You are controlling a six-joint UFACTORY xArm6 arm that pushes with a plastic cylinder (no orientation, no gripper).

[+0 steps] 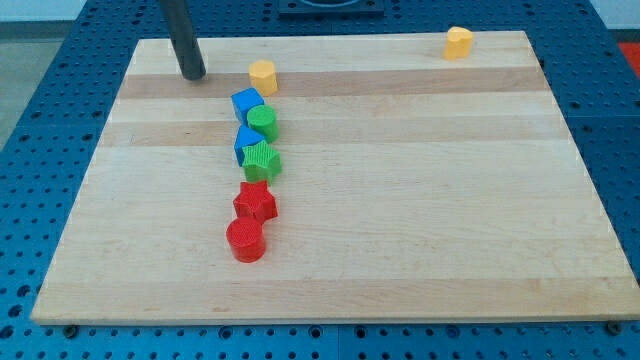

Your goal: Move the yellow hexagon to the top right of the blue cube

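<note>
The yellow hexagon [263, 76] sits near the view's top, left of centre. The blue cube [245, 104] lies just below it and slightly to the left, close to or touching it. My tip [193, 74] rests on the board to the left of the yellow hexagon, about a block's width or more away, touching no block. The dark rod rises from it out of the view's top.
A green cylinder [264, 123], a second blue block [245, 143], a green star [262, 160], a red star [256, 201] and a red cylinder [245, 240] run in a column below the blue cube. Another yellow block [458, 42] sits at the wooden board's [420, 200] top right edge.
</note>
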